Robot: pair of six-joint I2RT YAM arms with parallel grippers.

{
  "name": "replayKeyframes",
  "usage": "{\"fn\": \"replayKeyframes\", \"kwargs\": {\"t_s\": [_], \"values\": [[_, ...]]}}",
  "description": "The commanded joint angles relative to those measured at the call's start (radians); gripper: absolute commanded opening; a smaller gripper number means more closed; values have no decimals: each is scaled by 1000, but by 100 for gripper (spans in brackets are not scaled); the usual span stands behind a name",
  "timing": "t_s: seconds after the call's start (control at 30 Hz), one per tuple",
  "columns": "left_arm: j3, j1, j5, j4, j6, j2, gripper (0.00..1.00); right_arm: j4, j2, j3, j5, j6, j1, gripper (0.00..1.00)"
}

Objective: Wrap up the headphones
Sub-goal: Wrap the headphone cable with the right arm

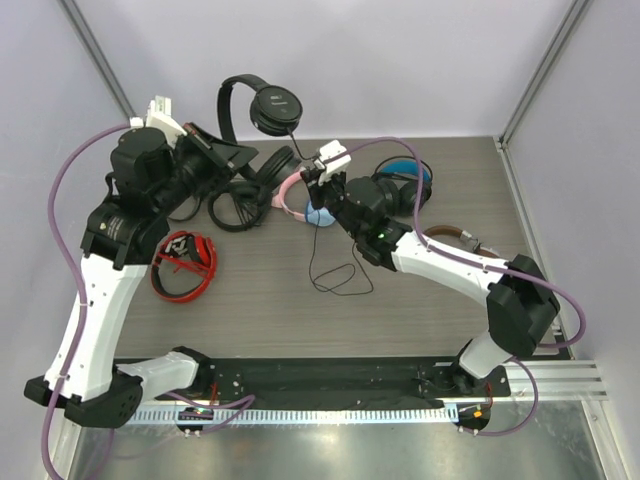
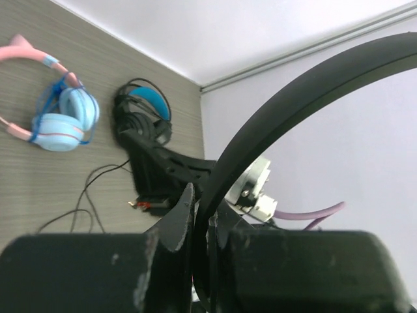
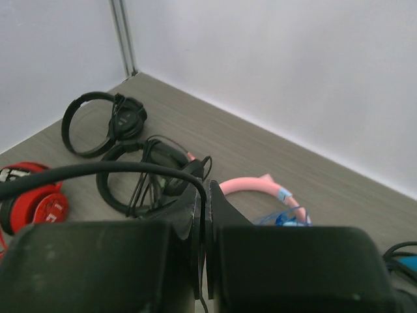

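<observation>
Currently the table [image 1: 250, 320] carries several pairs of headphones, with both arms reaching toward its far half. The left arm [image 1: 95, 290] rises at the left side and the right arm [image 1: 450, 265] stretches in from the right. The headphones [image 1: 275, 105] are held off the table at the back, left of centre, with one round earcup facing up in the top view. The left claw [image 2: 203, 210] is pressed together on the thin black headband, which arcs up and away to the right in the left wrist view. The right claw [image 3: 205, 195] is pressed together, pinching the cable [image 1: 335, 285] just below that earcup. From there the cable hangs down and lies in a loose loop on the table in front of the right arm. The bulky black pair with blue lining [image 1: 405, 185] lies behind the right arm. The pink-and-blue pair [image 1: 298, 200] lies just beside the right claw. Other black headphones [image 1: 240, 205] lie under the left claw, and a red pair [image 1: 185, 265] lies beside the left arm.
</observation>
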Motion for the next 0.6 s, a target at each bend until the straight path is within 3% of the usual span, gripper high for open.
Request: {"fn": "replayKeyframes", "kwargs": {"t_s": [0.0, 0.3, 0.57], "values": [[-32, 21, 108, 186, -100, -6, 0, 41, -57, -36, -42, 85, 1, 1], [-69, 41, 119, 275, -191, -7, 0, -1, -34, -33, -4, 145, 34, 1], [-48, 99, 30, 222, -165, -41, 0, -2, -67, -85, 65, 183, 58, 1]]}}
